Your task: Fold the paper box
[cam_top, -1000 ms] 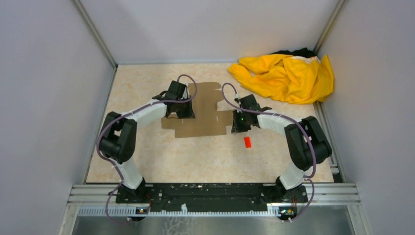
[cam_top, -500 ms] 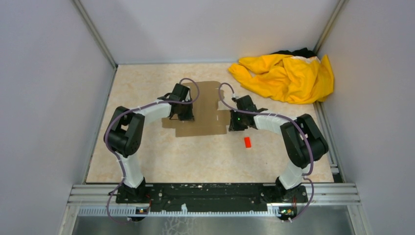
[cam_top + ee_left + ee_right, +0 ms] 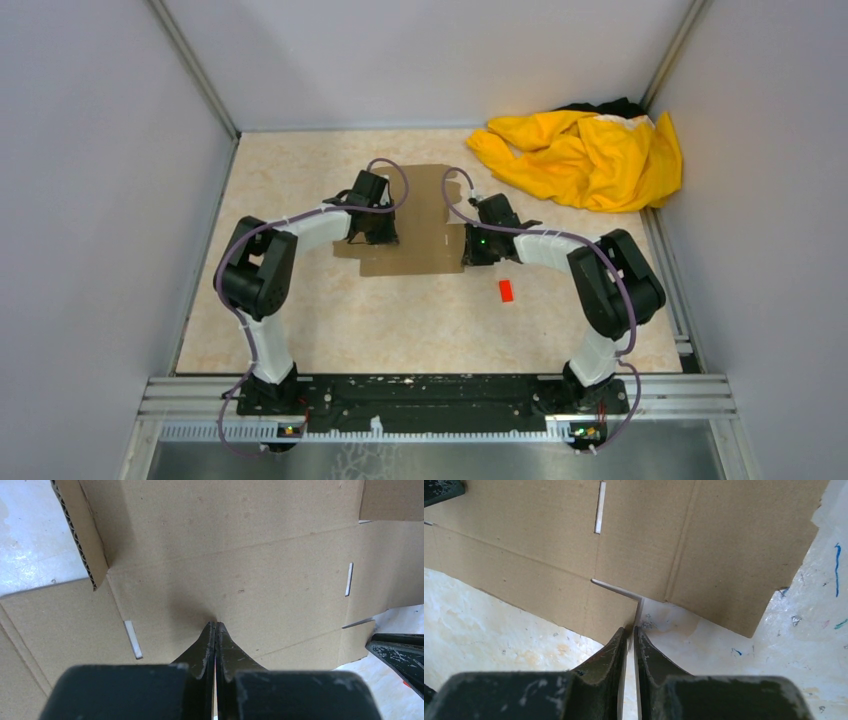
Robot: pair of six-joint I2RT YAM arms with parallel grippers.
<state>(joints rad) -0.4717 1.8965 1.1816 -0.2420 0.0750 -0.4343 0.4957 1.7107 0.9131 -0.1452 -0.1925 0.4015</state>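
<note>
The paper box [image 3: 422,205] is a flat brown die-cut cardboard sheet lying mid-table. My left gripper [image 3: 376,232] is shut, and its tips [image 3: 215,624] press down on a middle panel of the sheet [image 3: 250,555] with nothing between them. A side flap at the left [image 3: 80,535] stands raised. My right gripper [image 3: 470,250] is at the sheet's near right corner. In the right wrist view its jaws [image 3: 631,629] are closed on the thin edge of a flap [image 3: 614,610]. Slots and fold lines show across the sheet [image 3: 549,540].
A small red block [image 3: 506,290] lies on the table just near of my right gripper. A crumpled yellow cloth [image 3: 590,155] fills the back right corner. Grey walls enclose the table on three sides.
My left arm's elbow has swung right and its gripper has shifted slightly. My right gripper has moved a little left and away, narrowing onto the flap edge. The sheet has shifted slightly.
</note>
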